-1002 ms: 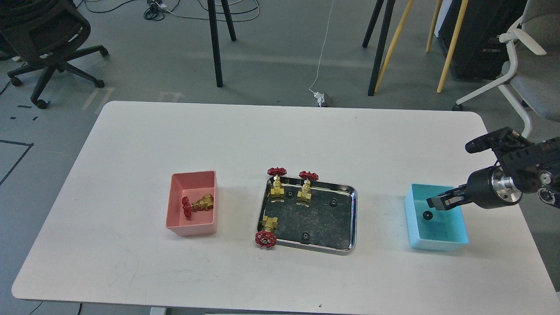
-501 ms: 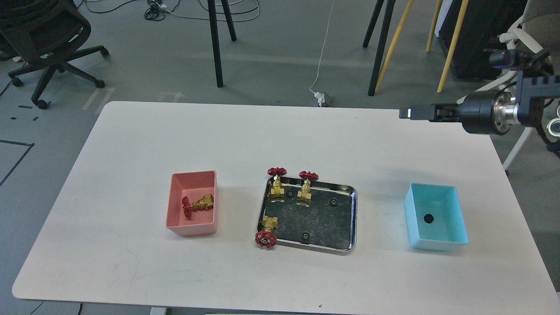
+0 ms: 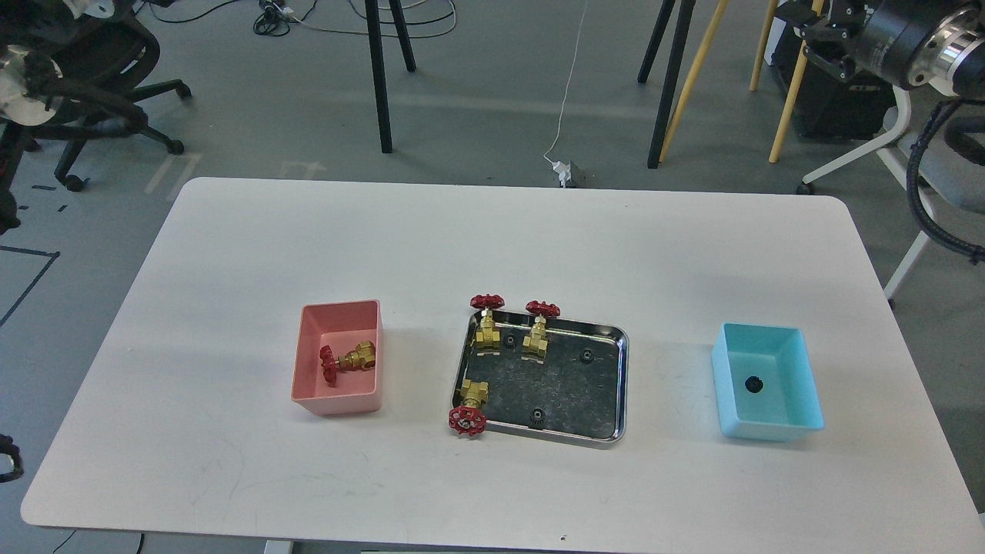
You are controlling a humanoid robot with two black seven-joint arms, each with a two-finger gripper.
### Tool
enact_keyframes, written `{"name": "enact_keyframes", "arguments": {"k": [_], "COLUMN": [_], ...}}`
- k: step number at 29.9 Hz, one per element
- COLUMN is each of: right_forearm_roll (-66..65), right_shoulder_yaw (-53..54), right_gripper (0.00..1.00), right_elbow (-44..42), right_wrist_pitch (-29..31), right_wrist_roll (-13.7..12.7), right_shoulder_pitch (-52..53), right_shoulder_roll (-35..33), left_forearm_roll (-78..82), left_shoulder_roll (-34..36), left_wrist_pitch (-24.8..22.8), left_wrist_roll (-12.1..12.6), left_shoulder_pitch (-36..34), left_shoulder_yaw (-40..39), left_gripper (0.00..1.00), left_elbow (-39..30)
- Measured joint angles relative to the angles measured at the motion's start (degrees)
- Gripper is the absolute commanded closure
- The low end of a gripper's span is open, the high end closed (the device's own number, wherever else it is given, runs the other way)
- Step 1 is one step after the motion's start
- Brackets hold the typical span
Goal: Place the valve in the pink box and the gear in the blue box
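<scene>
The pink box [image 3: 336,403] stands left of centre and holds one valve [image 3: 348,360] lying on its side. The blue box [image 3: 769,425] stands at the right and holds one gear [image 3: 754,384]. Three more valves are in the steel tray [image 3: 622,385]: two lying over its back [image 3: 485,325] [image 3: 538,334] rim and one lying over its front left rim [image 3: 469,408]. Three gears [image 3: 509,339] [image 3: 586,355] [image 3: 535,417] lie in the tray. My right gripper [image 3: 814,21] is high at the top right, far from the table, and seen dark. My left arm [image 3: 19,73] shows at the top left; its fingers cannot be made out.
A dark office chair [image 3: 100,100] stands beyond the table's far left corner. Tripod and easel legs [image 3: 669,85] stand behind the table. A grey chair [image 3: 935,154] is at the far right.
My right gripper has risen from over the blue box, up and back to the top right corner. Parts of my left arm have come into view at the top left. The things on the table are unmoved.
</scene>
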Motion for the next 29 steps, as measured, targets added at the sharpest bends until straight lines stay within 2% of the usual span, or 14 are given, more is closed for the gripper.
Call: {"name": "enact_keyframes", "arguments": {"k": [2,5,9,15,22,25,29], "right_forearm_roll": [3.8,6.4,6.8,7.2,7.2,7.2,7.2], "right_shoulder_yaw": [-0.2,-0.3,-1.3,-8.2,-14.9,-19.9,-24.9], "right_gripper": [0.27,0.27,0.28,0.28,0.27,0.04,0.01], "right_elbow": [-0.3,-1.8,-8.0,-20.7,-40.5,-43.5,-43.9], "right_wrist_pitch": [-7.2,-14.7,-19.7,-20.3,-20.1,-20.1,-21.3], "right_wrist_roll": [-1.8,-3.1,-4.2,-5.0,-6.1,-5.7,-4.2], "right_shoulder_pitch": [0.1,0.9,3.0,7.8,11.9,12.3,12.7], "right_shoulder_roll": [2.3,5.2,8.2,14.9,26.2,28.7,29.5], "left_forearm_roll": [0.0,0.0,-0.6,-9.3,-10.3,-10.3,-10.2], "left_shoulder_roll": [-1.9,-3.3,-3.6,-3.3,-2.7,-2.4,-2.0], "left_wrist_pitch": [0.6,0.9,1.0,0.7,0.5,0.5,0.5], "left_wrist_roll": [0.0,0.0,0.4,5.6,6.4,6.1,5.8], "left_shoulder_pitch": [-1.3,-2.1,-2.4,-4.4,-4.7,-4.7,-4.5], "left_shoulder_yaw": [3.1,5.6,6.0,4.9,5.6,5.7,5.7], "left_gripper": [0.02,0.02,0.02,0.02,0.02,0.02,0.02], "left_elbow": [0.6,1.1,1.6,3.1,4.4,4.4,4.4]}}
